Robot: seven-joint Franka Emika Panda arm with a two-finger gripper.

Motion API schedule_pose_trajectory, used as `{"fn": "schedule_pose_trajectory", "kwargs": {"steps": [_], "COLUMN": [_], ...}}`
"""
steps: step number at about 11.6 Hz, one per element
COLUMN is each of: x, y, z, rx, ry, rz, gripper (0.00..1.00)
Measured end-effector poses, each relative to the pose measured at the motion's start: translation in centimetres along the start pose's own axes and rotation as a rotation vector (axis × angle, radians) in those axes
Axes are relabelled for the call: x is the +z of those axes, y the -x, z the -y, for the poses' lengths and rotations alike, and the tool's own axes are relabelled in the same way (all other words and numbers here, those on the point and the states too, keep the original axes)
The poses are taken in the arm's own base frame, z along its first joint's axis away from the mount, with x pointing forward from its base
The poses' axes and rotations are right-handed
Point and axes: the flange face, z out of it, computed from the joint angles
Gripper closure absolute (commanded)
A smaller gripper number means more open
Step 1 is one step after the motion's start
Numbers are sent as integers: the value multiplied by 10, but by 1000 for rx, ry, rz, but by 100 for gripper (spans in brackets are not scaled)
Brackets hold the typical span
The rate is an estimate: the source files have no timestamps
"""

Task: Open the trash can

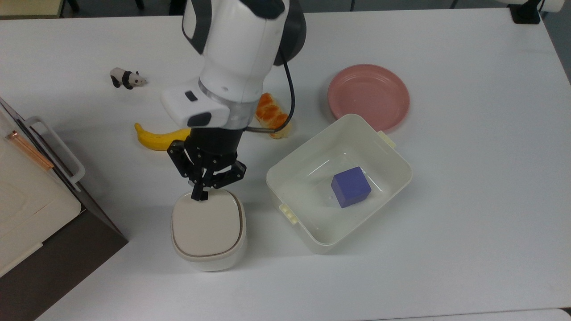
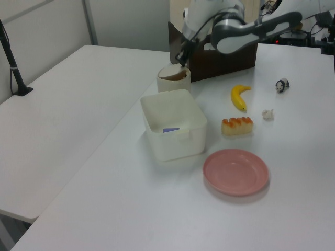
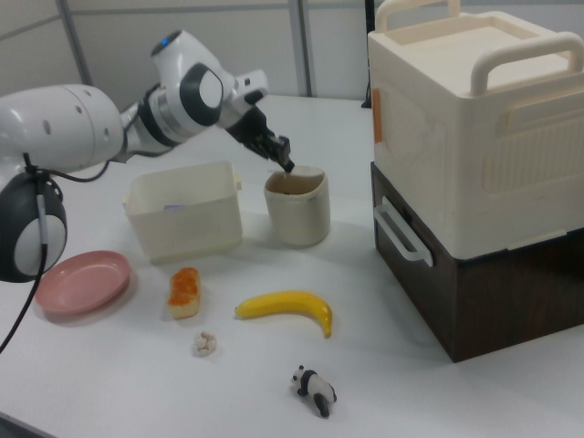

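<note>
The trash can (image 1: 208, 249) is a small cream bin on the table, also seen in the left view (image 2: 168, 83) and the right view (image 3: 297, 217). Its beige lid (image 1: 207, 225) sits tilted, raised at the edge nearest the arm, with a dark gap under it (image 2: 177, 76) (image 3: 290, 183). My gripper (image 1: 197, 195) hangs just above that raised edge, black fingers pressed together and holding nothing. It is a little above the bin in the left view (image 2: 181, 58) and the right view (image 3: 287, 166).
A larger white tub (image 1: 388, 154) holding a blue cube (image 1: 350, 186) stands at the top view's right of the bin. A pink plate (image 1: 368, 96), pastry (image 1: 271, 115), banana (image 1: 156, 139) and toy panda (image 1: 126, 79) lie behind. A cream box on a dark base (image 1: 26, 205) stands at the top view's left.
</note>
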Motion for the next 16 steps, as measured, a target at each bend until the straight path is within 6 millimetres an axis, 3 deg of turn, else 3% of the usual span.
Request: {"fn": "schedule_pose_trajectory", "kwargs": {"steps": [5, 7, 10, 11, 12, 14, 15, 16], "x": [-82, -95, -98, -109, -122, -143, -147, -149], "y": [-18, -7, 17, 20, 19, 13, 11, 10], "z": [-26, -36, -37, -40, -46, -59, -61, -62], "rx": [151, 70, -81, -117, -129, -122, -120, -122], "ry": [-150, -165, -205, -234, -271, -313, -317, -320], "rz": [51, 172, 376, 431, 462, 472, 469, 465], "gripper": [100, 100, 100, 95, 69, 44, 0, 0]}}
